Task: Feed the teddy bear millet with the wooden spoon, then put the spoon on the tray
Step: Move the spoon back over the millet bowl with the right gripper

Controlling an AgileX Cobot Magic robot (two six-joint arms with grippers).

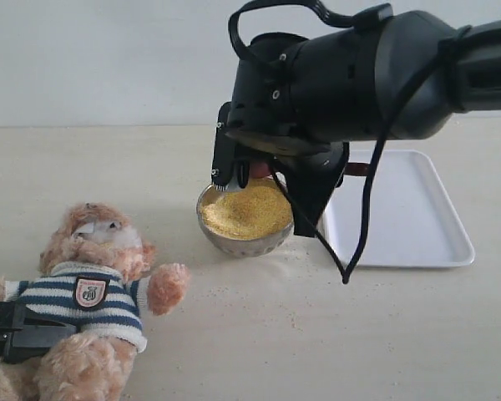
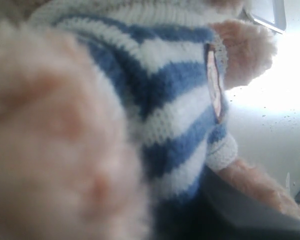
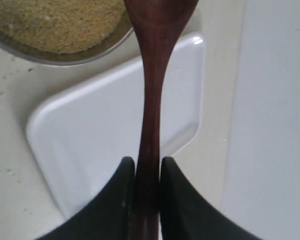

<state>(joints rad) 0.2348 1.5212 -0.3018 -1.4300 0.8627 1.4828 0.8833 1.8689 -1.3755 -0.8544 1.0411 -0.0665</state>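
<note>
The right end effector (image 3: 147,162) clamps the spoon (image 3: 151,75) by its handle, with the spoon's bowl over the millet (image 1: 246,210), beside the tray (image 1: 417,219). The bear (image 1: 100,251) lies on the worktop (image 1: 250,334); the writing on its badge (image 1: 90,292) is too small to read. The left end effector (image 1: 12,334) sits against the bear, and I cannot tell whether it grips.

Exterior view has even, soft light and faint shadows. In the left wrist view the bear (image 2: 165,100) is blurred and glare whitens the table (image 2: 270,95). Right wrist view is fairly sharp.
</note>
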